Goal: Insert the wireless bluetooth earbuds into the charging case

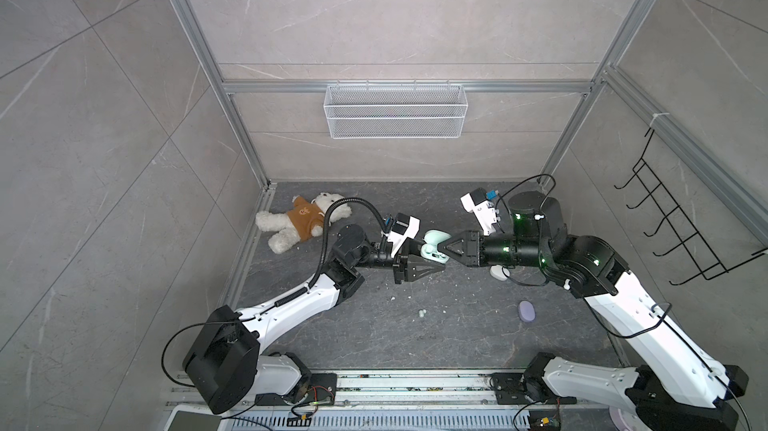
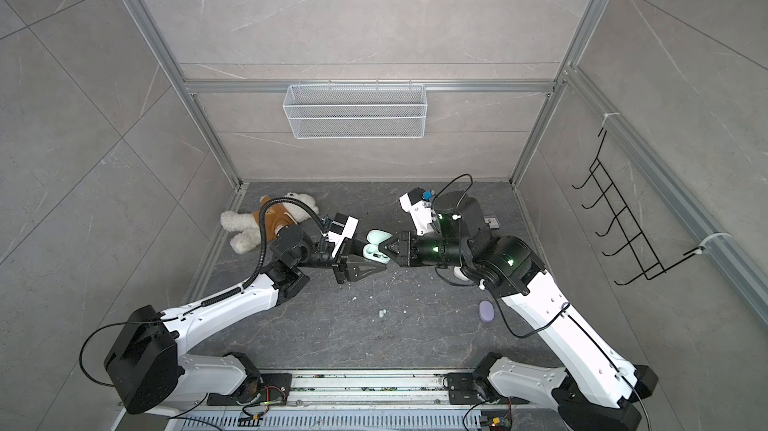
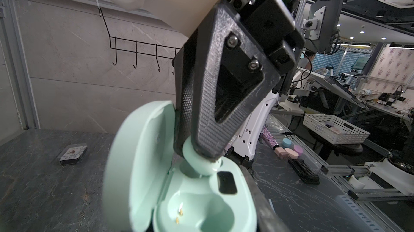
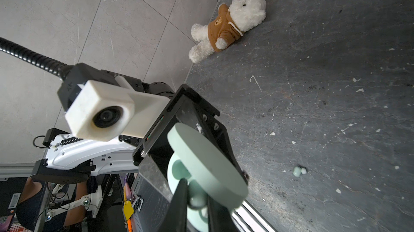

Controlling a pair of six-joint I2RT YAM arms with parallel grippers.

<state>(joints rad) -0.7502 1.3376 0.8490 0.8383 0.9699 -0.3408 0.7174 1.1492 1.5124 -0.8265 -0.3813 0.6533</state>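
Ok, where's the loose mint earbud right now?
In both top views the loose mint earbud lies on the dark table, nearer the arm bases than the open mint case and left of the lilac case.

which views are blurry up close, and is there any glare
Left wrist view: the charging case lid nearest the lens goes soft, while the right pincer on the mint earbud is crisp. Right wrist view: that pincer's fingers blur at the frame edge; the teddy bear is sharp. Both top views: even light, faint shadows, no harsh glare.
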